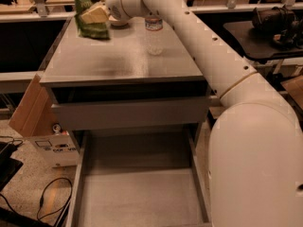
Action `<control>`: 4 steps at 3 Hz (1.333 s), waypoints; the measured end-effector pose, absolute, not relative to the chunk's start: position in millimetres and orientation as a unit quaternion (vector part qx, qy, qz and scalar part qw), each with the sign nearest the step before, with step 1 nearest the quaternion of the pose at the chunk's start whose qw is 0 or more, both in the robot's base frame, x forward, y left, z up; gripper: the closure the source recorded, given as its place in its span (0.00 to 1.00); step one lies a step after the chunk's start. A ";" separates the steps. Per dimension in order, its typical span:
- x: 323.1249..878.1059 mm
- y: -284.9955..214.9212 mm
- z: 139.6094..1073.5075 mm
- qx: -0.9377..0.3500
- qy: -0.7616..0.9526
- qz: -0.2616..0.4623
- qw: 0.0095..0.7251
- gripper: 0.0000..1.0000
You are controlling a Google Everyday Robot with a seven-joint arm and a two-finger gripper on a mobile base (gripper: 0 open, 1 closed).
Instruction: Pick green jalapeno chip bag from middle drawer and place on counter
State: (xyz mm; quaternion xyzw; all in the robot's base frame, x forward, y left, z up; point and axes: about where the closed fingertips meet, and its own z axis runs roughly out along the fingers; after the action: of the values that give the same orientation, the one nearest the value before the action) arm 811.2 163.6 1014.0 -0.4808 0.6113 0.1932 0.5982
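One bag [92, 28], green, is coming free of the opening pincer [96, 14] at the far-left corner of the tabletop [118, 60]. The pincer's pale fingers are opening at the bag's middle from the right side. The bag is upright, with its top cut off by the frame edge. Its bottom edge is low over the tabletop near the left edge; I can't tell whether it touches the surface.

The arm [199, 46] reaches in from the near right and runs diagonally over the tabletop's right edge to the far-left corner.

A clear bottle [153, 34] stands upright on the tabletop, right of centre toward the far edge, well apart from the bag and just beside the arm.

The drawer [137, 197] is pulled out below the near edge, with its flat grey bottom and low side walls visible. A plain drawer front [130, 115] sits between it and the tabletop.

A cardboard box [26, 110] leans by the cabinet's left side, with a black cable [47, 197] on the floor near it. A black side table [255, 39] stands beyond the right edge.
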 end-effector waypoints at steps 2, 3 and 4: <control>810.8 165.6 1012.8 -0.481 0.611 0.194 0.597 0.00; 797.6 147.7 1025.9 -0.476 0.622 0.178 0.596 0.00; 766.1 56.5 1078.3 -0.427 0.652 0.090 0.620 0.00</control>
State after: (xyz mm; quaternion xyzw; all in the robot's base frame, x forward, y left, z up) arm 766.1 56.5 1078.3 -0.4272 0.6518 0.0895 0.6201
